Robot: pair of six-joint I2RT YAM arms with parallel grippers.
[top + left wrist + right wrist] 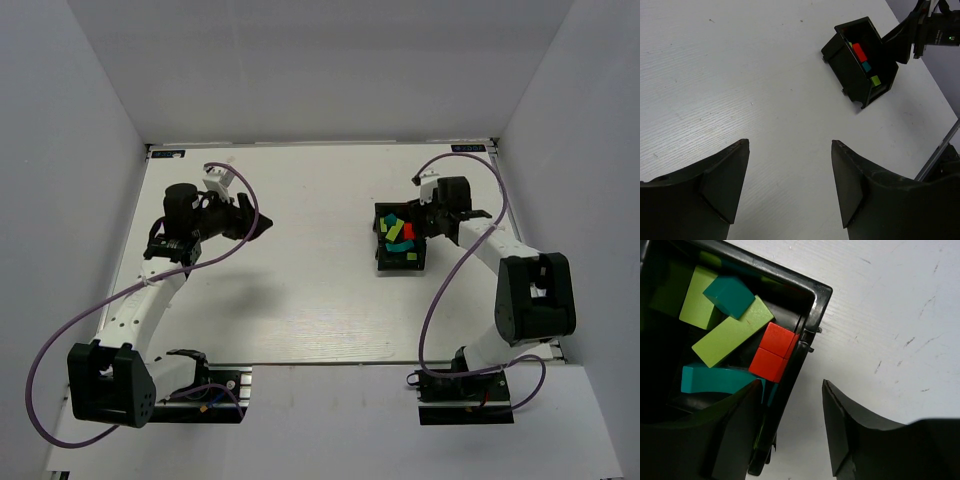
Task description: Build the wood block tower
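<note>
- Between the spread jaws of my right gripper (791,385) runs one side wall of the black bin (815,305). One finger reaches down inside and the other stands outside over the white table (890,315). The gap is wider than the wall, and I pinch nothing.
- Just beside my inner finger, two red cubes (772,352) sit side by side against that same wall.
- Next to the lower red cube lies a teal bar (715,379), its near end hidden behind my finger.
- Farther in, a lime-green bar (732,337) lies slantwise, one end touching the upper red cube.
- On top, a teal cube (729,295) rests tilted, across that bar and a second lime-green block (700,297).
- All the wooden blocks (398,238) I can see lie loose in the bin, right of the table's middle: a heap, not a tower.
- Well apart on the left half of the table hangs my left gripper (789,145). Its jaws are wide apart over bare tabletop, with nothing between them.
- From its camera the bin stands far off at the upper right, with red, teal and lime-green blocks showing inside.
</note>
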